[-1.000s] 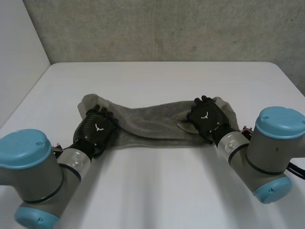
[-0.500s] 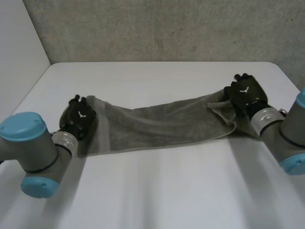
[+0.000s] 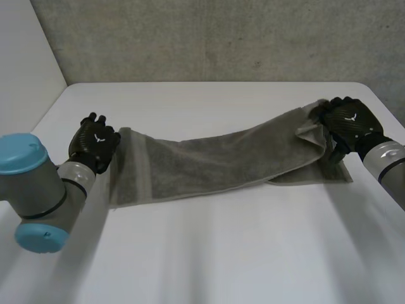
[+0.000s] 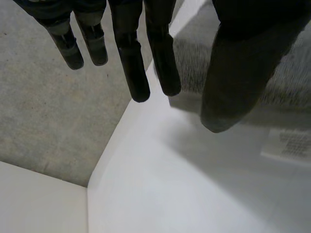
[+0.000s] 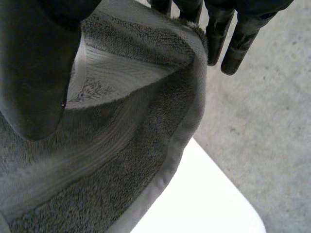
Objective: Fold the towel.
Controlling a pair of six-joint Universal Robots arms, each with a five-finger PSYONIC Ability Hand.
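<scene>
Two wrist views clarify: right hand (image 5: 34,63) apparently pinches towel (image 5: 121,145), left hand (image 4: 243,63) fingers (image 4: 136,73) straight

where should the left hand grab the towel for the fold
Likely a corner of the towel's short end beside the left hand, coming in from outside that end. That edge lies flat and free, while the right hand pinches the opposite end.
</scene>
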